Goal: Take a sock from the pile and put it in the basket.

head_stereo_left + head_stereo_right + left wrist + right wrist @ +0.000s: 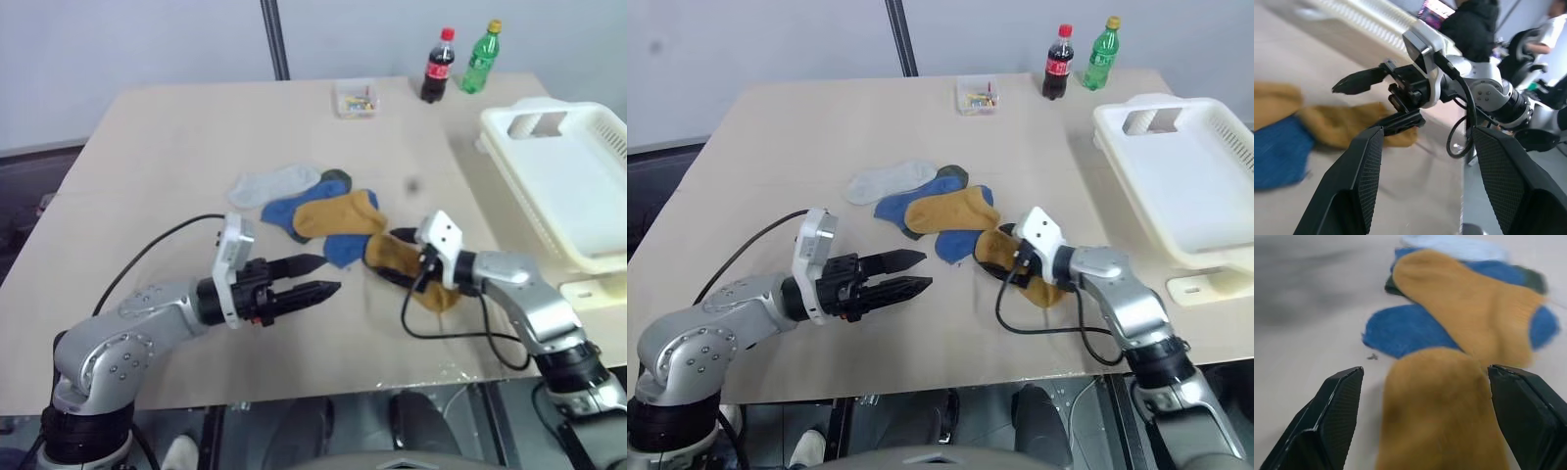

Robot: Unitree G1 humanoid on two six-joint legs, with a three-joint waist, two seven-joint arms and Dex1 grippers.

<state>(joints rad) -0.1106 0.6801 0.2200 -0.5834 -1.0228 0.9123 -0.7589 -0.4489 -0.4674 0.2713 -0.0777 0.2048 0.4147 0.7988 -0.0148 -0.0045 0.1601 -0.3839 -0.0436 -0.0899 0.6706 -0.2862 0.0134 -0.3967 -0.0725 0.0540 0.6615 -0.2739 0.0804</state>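
Left gripper (331, 275) sits lower centre of the frame, pointing level toward the right, jaws apart and holding nothing. Right gripper (1425, 382) reaches in from the lower right, jaws wide either side of the sock (397, 257), not closed on it. Pile (313, 206) at table (147, 166) centre: two mustard socks, two blue, one grey, one dark green. One basket (578, 245), right edge. Two bottles, upper right

I'm working in what looks like a robotics lab or office: a plain beige worktop (176, 176) against a bare pale wall (147, 39), with seated people (1474, 24) at screens behind it.
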